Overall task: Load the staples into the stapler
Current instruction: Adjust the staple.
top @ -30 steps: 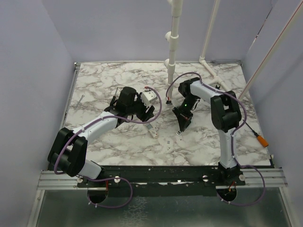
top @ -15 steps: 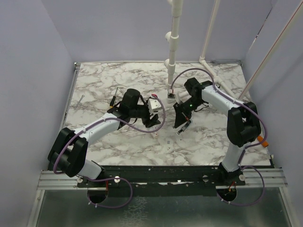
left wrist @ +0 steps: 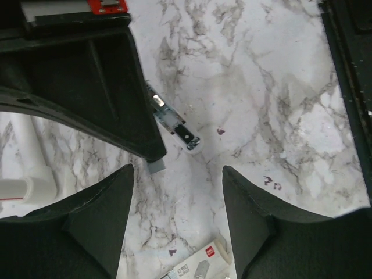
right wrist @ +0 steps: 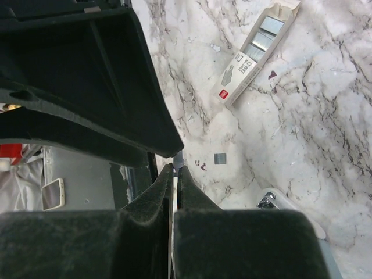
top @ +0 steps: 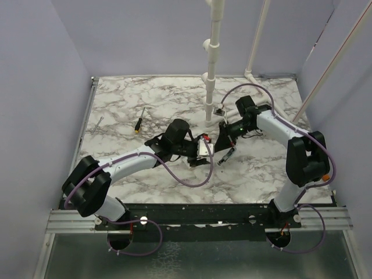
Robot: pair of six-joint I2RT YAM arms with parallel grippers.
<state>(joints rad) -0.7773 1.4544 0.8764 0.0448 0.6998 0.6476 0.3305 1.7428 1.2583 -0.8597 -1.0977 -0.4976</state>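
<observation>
Over the marble table (top: 145, 99), the top camera shows both arms reaching toward the middle. The left gripper (top: 208, 157) and the right gripper (top: 221, 145) sit close together. The stapler (top: 227, 155) lies flat on the table just beside the right gripper's tip. A screwdriver (top: 139, 122) lies well apart to the left, and a white pipe (top: 213, 58) stands at the back.

From the left wrist, the left gripper (left wrist: 177, 171) has its fingers spread wide with only marble between them. Ahead, the stapler (left wrist: 177, 128) lies with its metal channel showing and one end hidden behind the right gripper's black finger. A small grey piece, the staples (left wrist: 156, 167), sticks out from that finger's tip. A white box (left wrist: 200, 267) shows at the bottom edge.

From the right wrist, the right gripper (right wrist: 175, 167) is pinched tight on the staples (right wrist: 178, 156), a thin sliver. The stapler (right wrist: 282, 203) lies just beside at lower right. The white box (right wrist: 256, 49) lies open farther off, with a small grey square (right wrist: 220, 158) on the marble between.
</observation>
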